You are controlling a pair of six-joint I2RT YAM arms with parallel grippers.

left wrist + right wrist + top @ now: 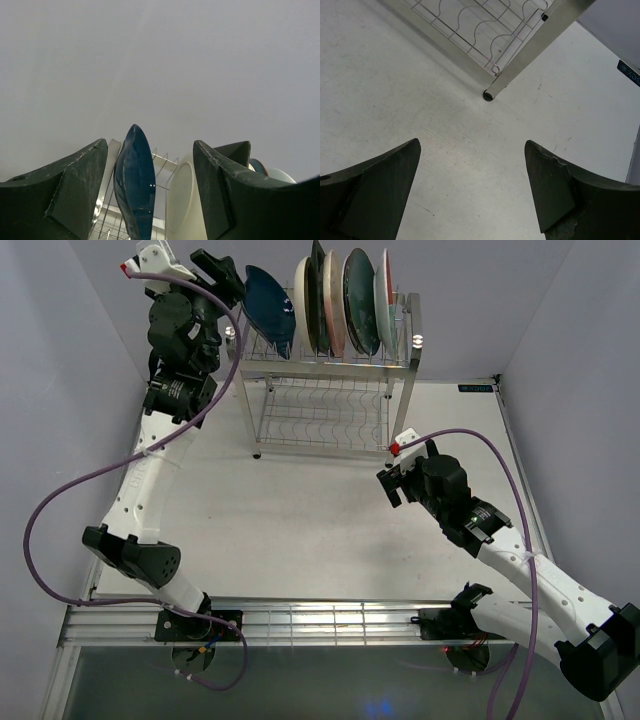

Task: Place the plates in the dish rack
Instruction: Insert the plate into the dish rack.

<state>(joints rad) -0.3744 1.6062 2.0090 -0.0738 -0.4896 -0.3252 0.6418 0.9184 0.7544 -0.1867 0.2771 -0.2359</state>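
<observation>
Above the pale table (300,540) between grey walls (60,360), left jaws gape around the blue plate (135,185), right jaws gape too.

Upright dark blue plate (136,185) in rack (161,161), between spread pincer (150,144) fingers; cream plate (181,200) beside.

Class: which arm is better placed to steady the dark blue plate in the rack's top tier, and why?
Left. The left fingers, open, flank the dark blue plate high in the dish rack; the right fingers hang low over the table beside its leg.
</observation>
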